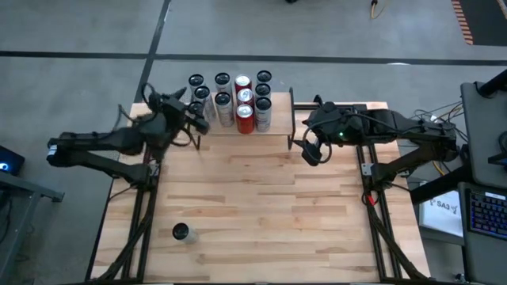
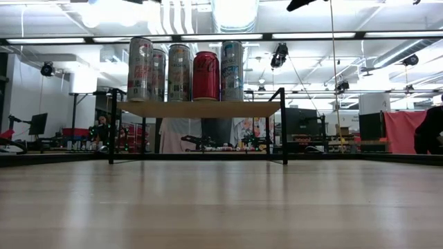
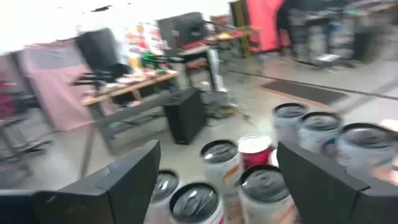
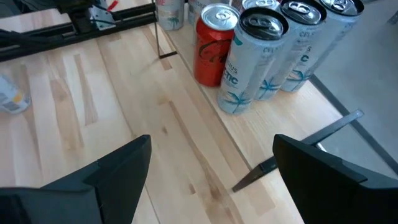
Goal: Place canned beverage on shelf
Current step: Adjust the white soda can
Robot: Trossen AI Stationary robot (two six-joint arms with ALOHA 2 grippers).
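Note:
The shelf (image 1: 281, 120) stands at the table's far middle on thin black legs, and several canned beverages (image 1: 234, 103) stand upright on its wooden top (image 2: 201, 108); three of them are red (image 2: 205, 76). My left gripper (image 1: 198, 125) hovers open at the shelf's left end, above the can tops (image 3: 249, 180), with nothing between its fingers. My right gripper (image 1: 310, 150) hangs open off the shelf's right end, over the tabletop, tipped down toward the cans (image 4: 249, 56). One more can (image 1: 184, 233) sits alone on the table near its front left.
The plank tabletop (image 1: 261, 214) lies bare between the shelf and the near edge except for the lone can (image 4: 12, 93). Black arm frames run along both sides of the table. Beyond the far edge is grey floor, and the low view shows a workshop room behind.

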